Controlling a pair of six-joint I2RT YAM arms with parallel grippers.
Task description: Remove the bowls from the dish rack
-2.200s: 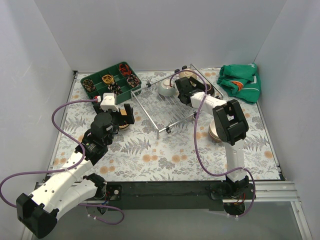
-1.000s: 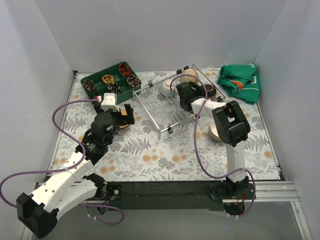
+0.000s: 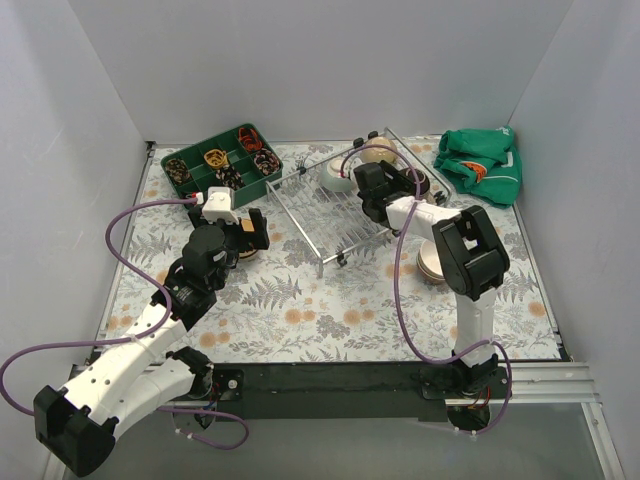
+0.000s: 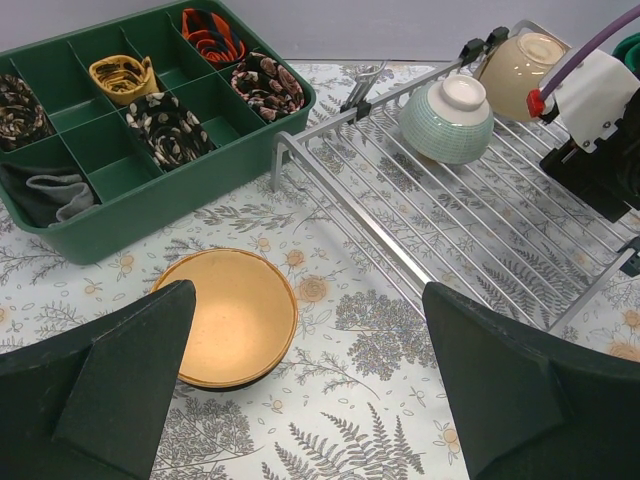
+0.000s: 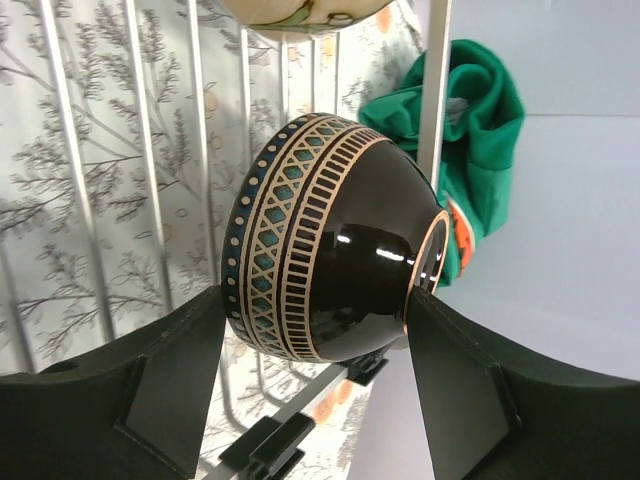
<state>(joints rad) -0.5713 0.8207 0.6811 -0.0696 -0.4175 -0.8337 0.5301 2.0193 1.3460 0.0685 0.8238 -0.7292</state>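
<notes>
Top external view puts the dish rack point(image 3: 330, 215) just past the middle of the surface point(image 3: 300, 310), toward 12 o'clock. The green compartment tray point(image 3: 215, 165) is at 10 o'clock and a crumpled green cloth point(image 3: 482, 165) at 2 o'clock. Your right arm point(image 3: 465, 255) stretches to the rack's 3 o'clock side.

Your right wrist view shows the right fingers point(image 5: 110, 400) clamped on the dark brown bowl point(image 5: 320, 250). It lies on its side on the rack bars, with one finger against its rim and the other against its foot ring. A band of blue and tan lattice runs around it below the rim. The rack's rim bar stands just beside it, and the cloth shows beyond at 1 o'clock.

Two more bowls sit on the rack. In your left wrist view the mint-green bowl point(image 4: 447, 118) is upside down at the far end. The beige bowl point(image 4: 515, 65) is just beside it at 1 o'clock, tipped toward the rim.

Your left fingers point(image 4: 110, 390) stand wide apart and hold nothing. They hang above a tan bowl point(image 4: 228, 318) that sits upright on the surface, between the tray and the rack's near corner.

At 4 o'clock in the top view a pale bowl point(image 3: 428, 270) rests on the surface, partly hidden behind your right arm. You cannot tell whether others are stacked with it.
</notes>
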